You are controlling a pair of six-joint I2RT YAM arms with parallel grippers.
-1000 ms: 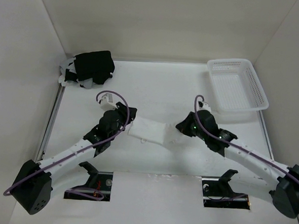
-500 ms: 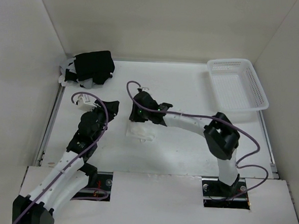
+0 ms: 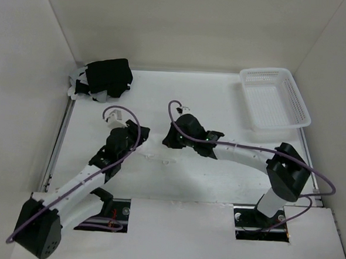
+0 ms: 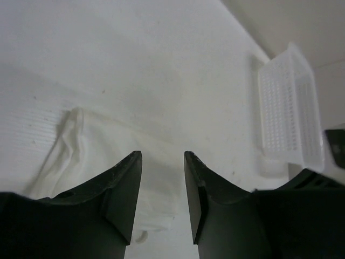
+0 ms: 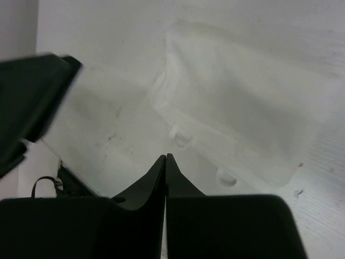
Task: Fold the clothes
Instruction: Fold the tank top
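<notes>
Camisole top [image 5: 242, 108], faint against the white table [image 3: 221, 109], lies by the parted left hand [image 4: 160, 156] and closed right hand [image 5: 165, 157], both empty.

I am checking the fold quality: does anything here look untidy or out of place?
Yes. Two narrow strap loops poke out from the edge of the folded thin white camisole top; nothing else stands out.

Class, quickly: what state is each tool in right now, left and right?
Left tool: open, holding nothing.
Right tool: closed, nothing visibly held.
</notes>
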